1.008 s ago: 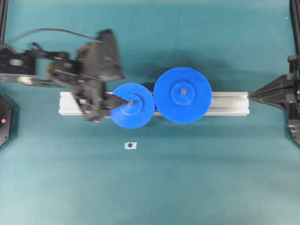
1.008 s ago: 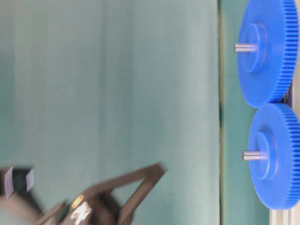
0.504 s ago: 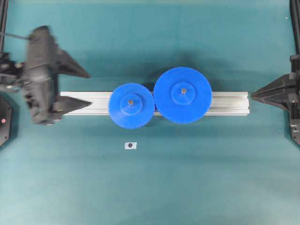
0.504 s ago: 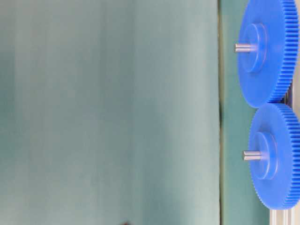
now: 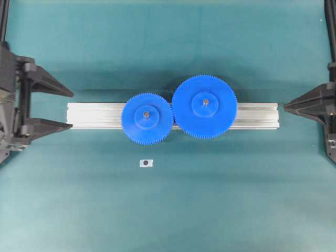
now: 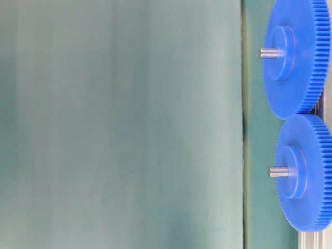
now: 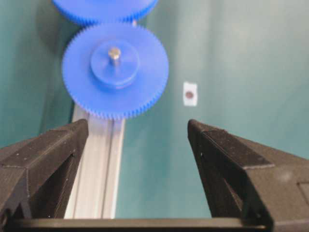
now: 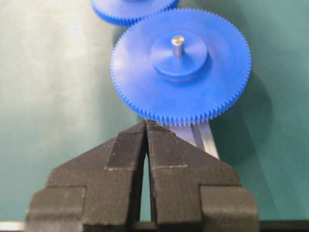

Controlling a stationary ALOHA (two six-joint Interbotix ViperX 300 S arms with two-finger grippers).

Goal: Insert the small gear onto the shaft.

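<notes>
I see the small gear (image 5: 147, 118) already sitting on the shaft (image 7: 114, 53), right of my empty, wide-open left jaws (image 5: 69, 110); right jaws (image 5: 286, 108) are closed.

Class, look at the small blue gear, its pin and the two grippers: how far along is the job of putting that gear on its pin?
Done: the small gear sits on the rail with its pin poking up through the hub, teeth against the large gear. In hand: nothing; the left gripper is open and clear of the gear, and the right gripper is shut and empty. Left: nothing visible.
</notes>
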